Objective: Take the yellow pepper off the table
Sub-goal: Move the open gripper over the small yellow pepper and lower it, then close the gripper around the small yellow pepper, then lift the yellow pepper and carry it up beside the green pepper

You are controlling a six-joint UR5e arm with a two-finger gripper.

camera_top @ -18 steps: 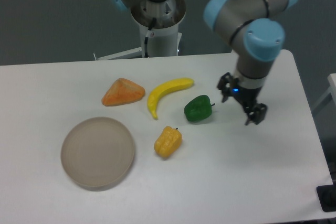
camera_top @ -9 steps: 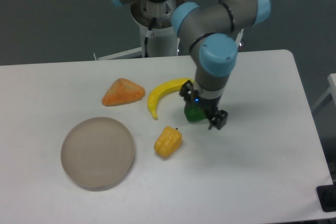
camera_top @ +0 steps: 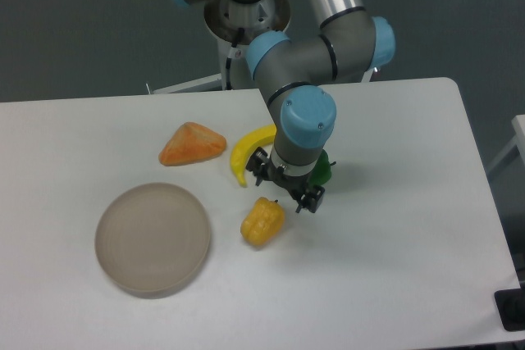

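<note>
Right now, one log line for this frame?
phase: approach | gripper: open, above and just behind yellow pepper | pepper: on table, not grasped

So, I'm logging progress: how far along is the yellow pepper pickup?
Approach looks done: the gripper hangs open just above and right of the yellow pepper. Nothing is in hand; the pepper lies on the table. Left: lower, close, lift.

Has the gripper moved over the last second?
Yes. The gripper has travelled left, from right of the green pepper to just above the yellow pepper.
</note>
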